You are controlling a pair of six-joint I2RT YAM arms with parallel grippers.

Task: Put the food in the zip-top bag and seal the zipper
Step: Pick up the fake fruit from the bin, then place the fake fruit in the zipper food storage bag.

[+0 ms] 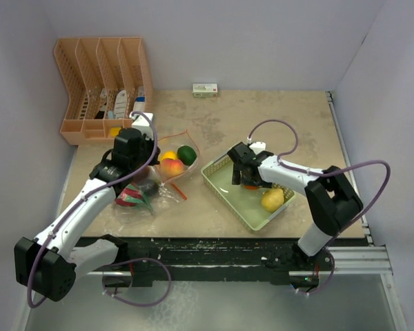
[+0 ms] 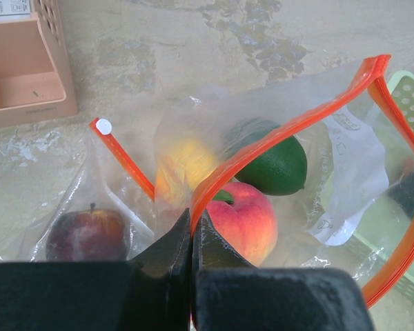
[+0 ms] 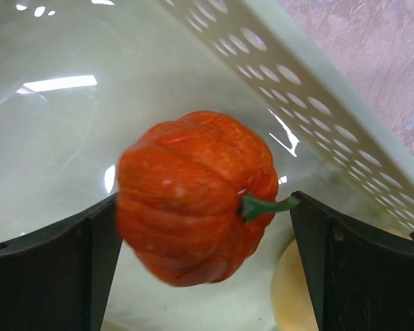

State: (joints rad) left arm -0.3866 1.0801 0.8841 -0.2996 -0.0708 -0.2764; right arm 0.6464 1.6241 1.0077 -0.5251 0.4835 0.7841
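Note:
The zip-top bag [image 1: 167, 185] lies left of centre, its mouth held open. In the left wrist view my left gripper [image 2: 192, 222] is shut on the orange-red zipper [image 2: 297, 117]; the white slider [image 2: 104, 127] sits at the strip's far end. Inside the bag are a peach [image 2: 247, 217], a green lime [image 2: 276, 164], a yellow fruit [image 2: 183, 162] and a dark apple [image 2: 88, 234]. My right gripper [image 3: 205, 234] is down in the pale green tray [image 3: 317, 103], its fingers open on either side of an orange pumpkin [image 3: 193, 193]. A yellow food [image 1: 272, 200] lies beside it.
A tan desk organizer [image 1: 103, 83] stands at the back left. A small white box [image 1: 205, 88] lies against the back wall. A red and green food [image 1: 130, 196] shows through the bag's near-left part. White walls close the table on three sides.

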